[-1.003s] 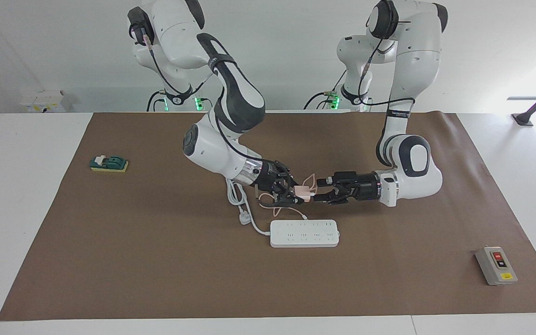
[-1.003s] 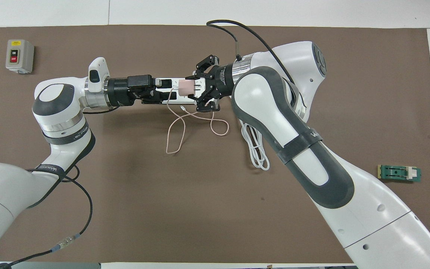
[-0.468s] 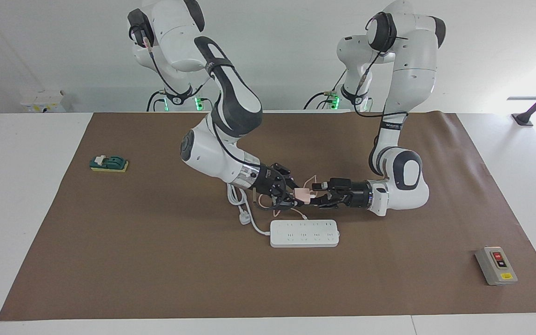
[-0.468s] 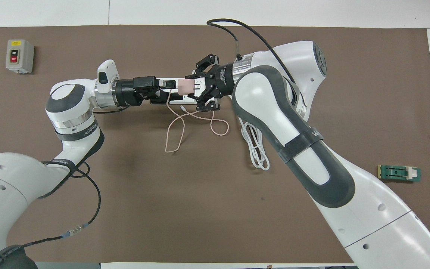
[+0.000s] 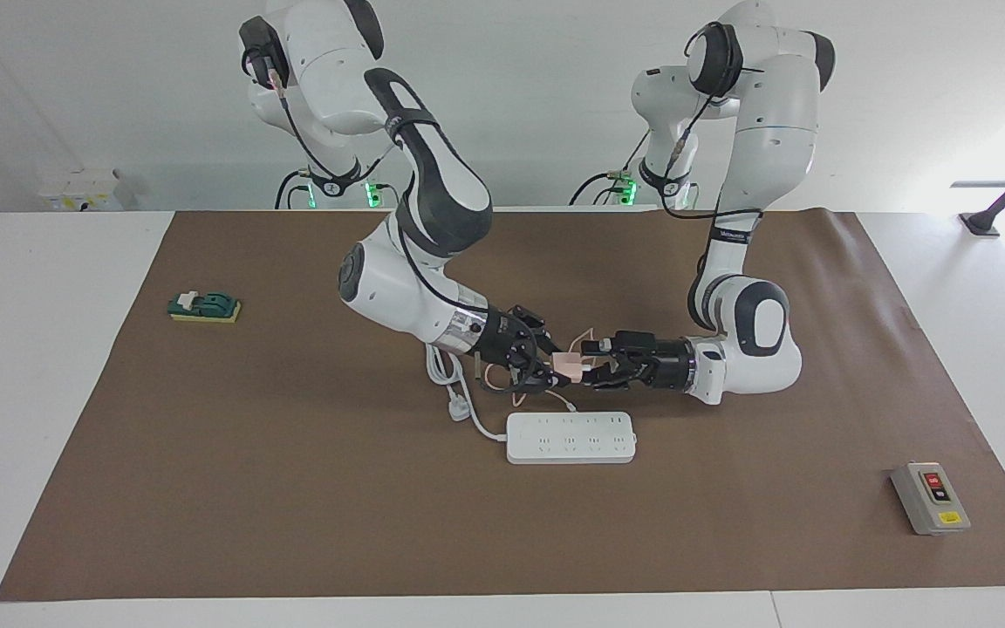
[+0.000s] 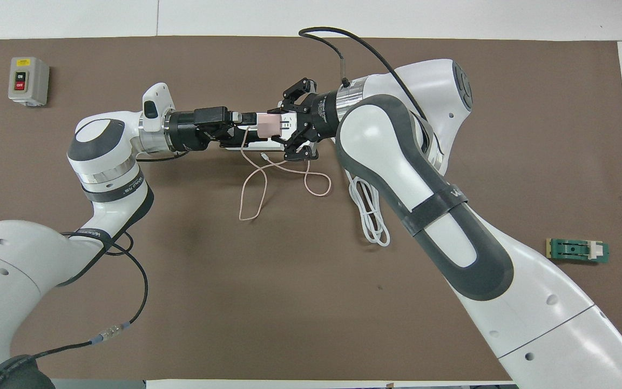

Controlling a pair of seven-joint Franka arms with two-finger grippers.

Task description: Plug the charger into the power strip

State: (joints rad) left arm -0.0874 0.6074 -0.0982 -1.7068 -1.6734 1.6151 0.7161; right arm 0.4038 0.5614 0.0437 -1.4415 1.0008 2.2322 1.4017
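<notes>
**Charger held in the air between two claws, above the desk near the power strip**

Green block (image 5: pixel 204 306): lies on the brown mat (image 5: pixel 293 488) toward the right arm's end of the desk, well apart from everything else.

Right claw (image 5: pixel 555 366): reaches in low over the mat from the right arm. Its fingertips are pressed onto the charger (image 5: pixel 568 365), a small pale-pink cube, and pinch it clear of the desk. In the overhead view the same cube (image 6: pixel 269 125) sits at the claw's tips, over the strip.

Charger cable (image 6: pixel 251 189): thin, pink, hangs from the cube and lies in loose loops on the mat, nearer to the robots than the strip.

Power strip (image 5: pixel 570 437): lies flat on the mat, sockets up, just below the two claws in the facing view. Its thick white cord (image 5: pixel 446 375) runs off toward the right arm's end and coils there, with a white plug at the end.

Left claw (image 5: pixel 591 365): comes in level from the left arm, fingers spread, tips at the charger's free side; whether they touch it cannot be told.

Grey button box (image 5: pixel 930 498): stands on the mat at the left arm's end.
</notes>
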